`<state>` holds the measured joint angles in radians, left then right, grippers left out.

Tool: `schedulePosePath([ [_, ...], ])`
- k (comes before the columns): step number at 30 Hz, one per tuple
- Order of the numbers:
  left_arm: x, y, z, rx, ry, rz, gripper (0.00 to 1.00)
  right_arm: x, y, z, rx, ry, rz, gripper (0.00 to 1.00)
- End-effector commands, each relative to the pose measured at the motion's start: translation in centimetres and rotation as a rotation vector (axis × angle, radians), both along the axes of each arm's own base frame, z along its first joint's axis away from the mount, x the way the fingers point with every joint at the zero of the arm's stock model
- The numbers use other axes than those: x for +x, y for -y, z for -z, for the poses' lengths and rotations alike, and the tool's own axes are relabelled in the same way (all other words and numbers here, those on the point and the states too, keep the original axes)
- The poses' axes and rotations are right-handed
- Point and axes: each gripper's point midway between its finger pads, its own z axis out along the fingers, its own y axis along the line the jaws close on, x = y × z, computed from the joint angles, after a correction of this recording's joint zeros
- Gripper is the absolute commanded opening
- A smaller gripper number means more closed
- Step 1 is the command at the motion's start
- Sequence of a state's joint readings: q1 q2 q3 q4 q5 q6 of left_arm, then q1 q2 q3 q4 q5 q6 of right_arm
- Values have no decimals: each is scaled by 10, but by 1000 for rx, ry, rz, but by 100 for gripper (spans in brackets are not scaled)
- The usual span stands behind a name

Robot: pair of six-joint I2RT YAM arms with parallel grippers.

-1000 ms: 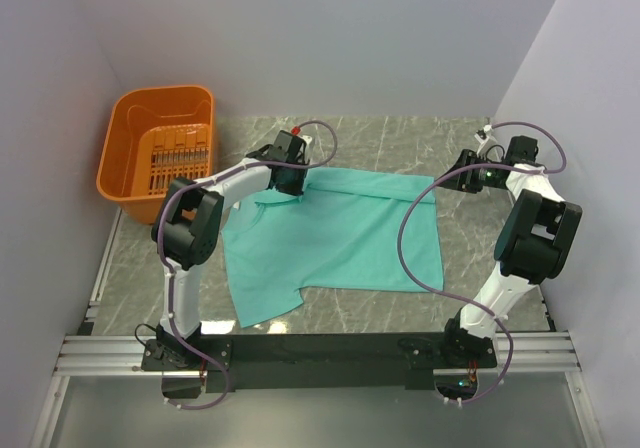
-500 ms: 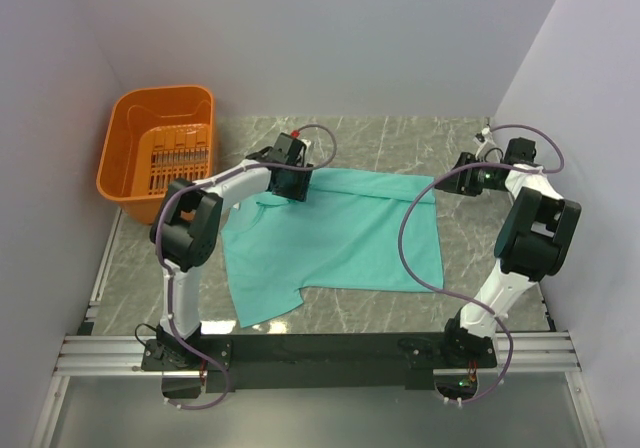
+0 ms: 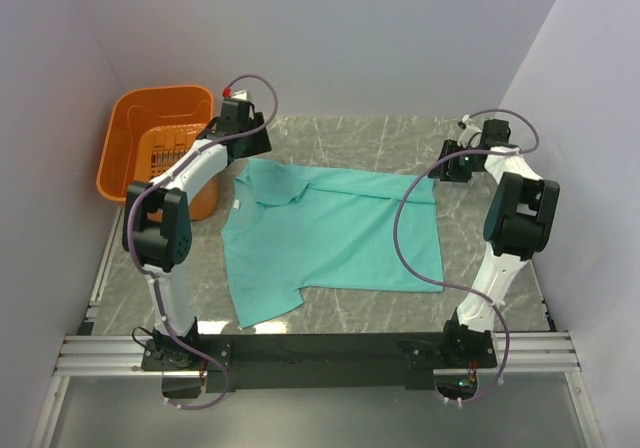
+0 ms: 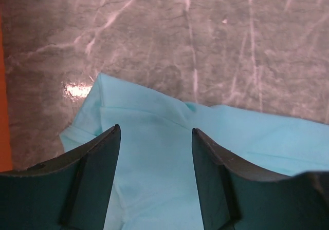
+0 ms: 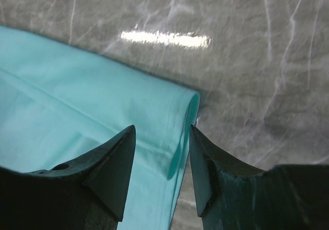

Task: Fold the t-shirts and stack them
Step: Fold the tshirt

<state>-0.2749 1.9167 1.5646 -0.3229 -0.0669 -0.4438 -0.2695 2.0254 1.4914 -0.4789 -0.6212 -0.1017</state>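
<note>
Hovering over the far edge of the shirt [image 3: 330, 238] with both pincers spread and pinching nothing. Finds the shirt laid out on the middle of the worktop [image 3: 400, 138], long axis running left to right, neck end toward the left edge, hem toward the right edge. Puts the left pincer [image 3: 248, 150] above the far-left shirt corner, cloth reaching away toward the near edge and the right. Puts the right pincer [image 3: 455, 163] over the far-right hem corner, cloth toward the near edge and the left. Leaves each pincer nearest its own end, so likely calls for a pinch at both far corners, then a fold along the long axis toward the near edge. Shows the basket [image 3: 125, 143] at the far-left corner, just beside the left pincer, with no shirt in it. Counts one shirt only, no stack begun.
</note>
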Motion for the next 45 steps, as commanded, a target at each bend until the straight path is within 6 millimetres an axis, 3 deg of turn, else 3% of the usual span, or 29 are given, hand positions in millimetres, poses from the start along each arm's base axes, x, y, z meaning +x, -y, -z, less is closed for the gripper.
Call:
schedulePosePath([
  [1,13,3,11,-24,-12,-23,63,25,7,-3,-76,19,56,53],
  [9,25,-4,22,5,-17,-29,63,32,5,16,-124,-45,94,54],
  [13,26,-7,25,7,-19,-28,63,32,1,33,-105,-105,91,54],
  [17,23,-12,24,12,-13,-29,63,35,-5,37,-92,-134,83,52],
  [20,21,-16,18,16,3,-36,63,31,-12,42,-70,-161,63,49],
  [23,16,-17,7,2,25,-32,62,29,-17,43,-38,-176,49,36],
  [24,14,-16,-3,-7,43,-29,62,29,-16,43,-41,-173,52,27],
  [30,-2,-15,-31,-32,84,1,62,44,-1,26,-74,-106,85,0],
  [40,-37,-11,-51,-78,95,48,62,83,38,-4,-134,-4,154,0],
  [42,-45,-10,-56,-91,101,62,62,88,42,3,-145,-21,159,0],
  [44,-52,-9,-50,-98,85,69,62,101,49,-7,-167,7,169,0],
  [45,-56,-7,-53,-107,86,79,62,105,54,5,-174,-13,180,0],
])
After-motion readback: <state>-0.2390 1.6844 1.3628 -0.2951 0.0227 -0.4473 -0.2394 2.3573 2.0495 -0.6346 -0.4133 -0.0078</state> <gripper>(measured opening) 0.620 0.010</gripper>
